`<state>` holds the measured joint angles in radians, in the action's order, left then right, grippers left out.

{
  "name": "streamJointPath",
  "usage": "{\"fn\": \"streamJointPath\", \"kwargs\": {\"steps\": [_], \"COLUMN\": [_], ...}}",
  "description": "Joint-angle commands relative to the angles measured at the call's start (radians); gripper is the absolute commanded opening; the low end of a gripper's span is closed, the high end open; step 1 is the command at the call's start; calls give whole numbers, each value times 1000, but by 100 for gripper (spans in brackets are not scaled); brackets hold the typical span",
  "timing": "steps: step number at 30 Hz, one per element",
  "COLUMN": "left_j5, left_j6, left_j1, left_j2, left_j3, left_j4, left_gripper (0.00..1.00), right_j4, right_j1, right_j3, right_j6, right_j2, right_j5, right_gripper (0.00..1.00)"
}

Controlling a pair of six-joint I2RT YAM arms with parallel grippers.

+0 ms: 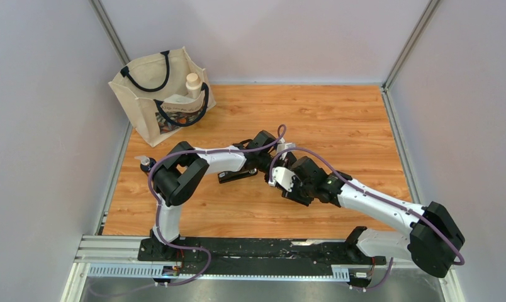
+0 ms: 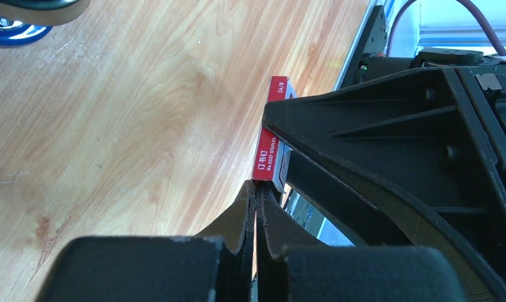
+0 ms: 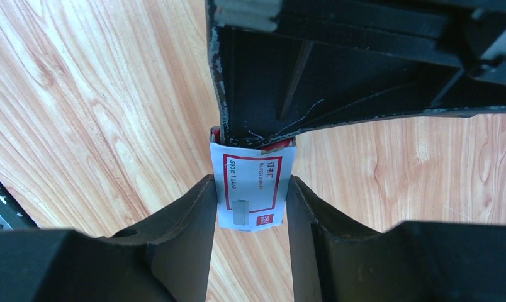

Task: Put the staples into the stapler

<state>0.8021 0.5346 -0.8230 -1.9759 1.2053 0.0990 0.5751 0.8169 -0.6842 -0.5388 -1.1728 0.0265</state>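
Seen from the top camera, both arms meet over the middle of the wood-grain counter [image 1: 338,126]. The left gripper [image 1: 277,155] and right gripper [image 1: 283,175] crowd together there, and the staple box is hidden between them. A dark elongated stapler-like object [image 1: 235,176] lies just beside the left arm's forearm; its colour cannot be told here. A cream canvas tote bag [image 1: 159,100] stands at the far left corner.

In the left wrist view, the left gripper [image 2: 257,192] is clenched, its fingertips pressed together at the lower end of the small flat white-and-red staples box [image 2: 267,154]. Whether a flap is pinched cannot be told. The blue desk stapler [image 2: 14,31] shows only as a blue and chrome edge at the upper left corner, well apart from the box.

In the right wrist view, the right gripper [image 3: 250,201] stands half open and grasps the box [image 3: 250,189] by its two long sides, held above the counter.

The step in hand looks like opening the box. It should go well if the right gripper holds firm without crushing the cardboard, while the left pulls straight along the box's length, so the staples do not spill.
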Motion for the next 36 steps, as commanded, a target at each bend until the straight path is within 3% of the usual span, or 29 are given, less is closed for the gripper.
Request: {"fn": "streamJointPath", "kwargs": {"steps": [1,36], "left_j5": [-14,45], "left_j6": [-42,-53], "left_j1": [7,56], "left_j2": [48,129], "left_j3": [8,8], "left_j4": [21,28], "left_gripper": [0,0], "right_j4": [-57,65], "right_j1": [2,-147], "right_j3": [8,35], "right_j6": [-41,-113], "right_j2": [9,-40], "right_j5": [-13,29], "right_gripper": [43,43]}}
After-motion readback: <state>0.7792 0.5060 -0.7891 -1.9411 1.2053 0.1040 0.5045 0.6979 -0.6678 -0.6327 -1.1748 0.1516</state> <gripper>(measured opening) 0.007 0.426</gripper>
